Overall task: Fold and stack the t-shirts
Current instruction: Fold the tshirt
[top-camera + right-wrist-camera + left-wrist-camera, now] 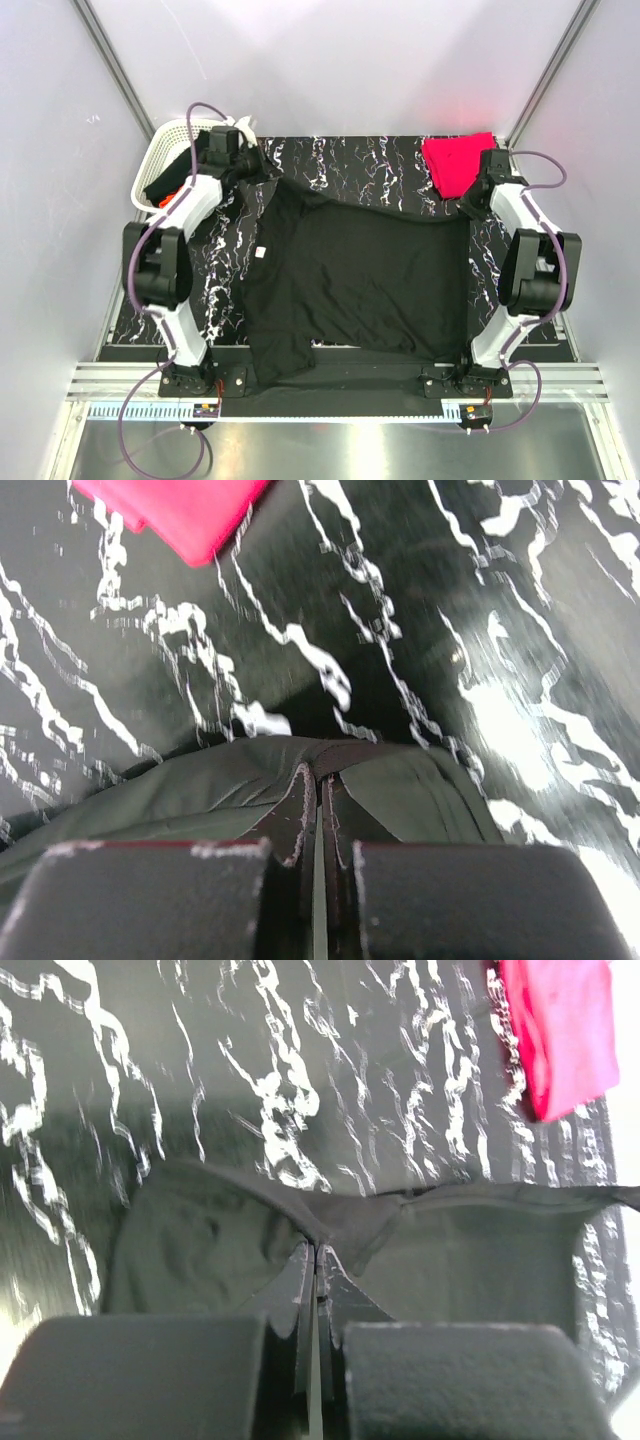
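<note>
Since each arm pinches one end of its far edge, the large black t-shirt (360, 285) lies spread flat over the middle of the table (350, 158), reaching down to the near edge. The left gripper (316, 1252) has its jaws clamped together on a fold of the shirt toward the far left corner; the right gripper (320, 778) bites the cloth likewise toward the far right. Holding both ends would let the pair lift that edge evenly, probably for a fold. A folded pinkish-red t-shirt (458, 165) sits at the far right corner, seemingly starting the stack. The white basket (158, 158) at the far left corner holds black and orange cloth
</note>
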`<state>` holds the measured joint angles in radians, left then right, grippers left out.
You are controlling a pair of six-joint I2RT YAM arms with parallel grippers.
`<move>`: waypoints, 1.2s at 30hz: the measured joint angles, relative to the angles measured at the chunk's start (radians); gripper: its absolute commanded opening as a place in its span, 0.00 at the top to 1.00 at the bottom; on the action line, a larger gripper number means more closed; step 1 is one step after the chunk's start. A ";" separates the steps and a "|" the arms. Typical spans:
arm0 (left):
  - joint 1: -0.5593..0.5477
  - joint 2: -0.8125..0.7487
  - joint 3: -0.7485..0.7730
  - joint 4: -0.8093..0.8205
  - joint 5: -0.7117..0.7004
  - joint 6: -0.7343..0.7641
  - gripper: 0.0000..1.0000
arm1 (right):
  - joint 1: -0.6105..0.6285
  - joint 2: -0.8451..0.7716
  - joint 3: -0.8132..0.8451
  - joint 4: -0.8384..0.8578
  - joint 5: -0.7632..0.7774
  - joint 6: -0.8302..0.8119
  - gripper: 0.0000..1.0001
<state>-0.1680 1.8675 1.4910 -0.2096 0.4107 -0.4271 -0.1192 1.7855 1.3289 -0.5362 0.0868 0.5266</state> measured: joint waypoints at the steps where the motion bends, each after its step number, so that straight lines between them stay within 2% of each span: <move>1: 0.000 -0.039 -0.031 -0.008 0.000 -0.014 1.00 | 0.000 -0.021 -0.005 -0.023 -0.002 0.002 1.00; 6: 0.004 -0.178 -0.123 -0.060 -0.001 -0.051 1.00 | 0.000 -0.139 -0.049 -0.098 -0.010 0.010 1.00; 19: 0.012 -0.468 -0.458 -0.180 -0.014 -0.069 1.00 | 0.000 -0.375 -0.308 -0.198 -0.074 0.017 1.00; 27: 0.023 -0.562 -0.539 -0.205 -0.019 -0.069 1.00 | 0.000 -0.406 -0.378 -0.204 -0.077 0.011 1.00; 36: 0.024 -0.566 -0.605 -0.222 -0.022 -0.070 0.99 | 0.000 -0.388 -0.399 -0.202 -0.073 -0.007 1.00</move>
<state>-0.1444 1.3010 0.8864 -0.4316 0.3885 -0.4969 -0.1192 1.3979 0.9298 -0.7383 0.0139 0.5198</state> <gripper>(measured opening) 0.012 0.019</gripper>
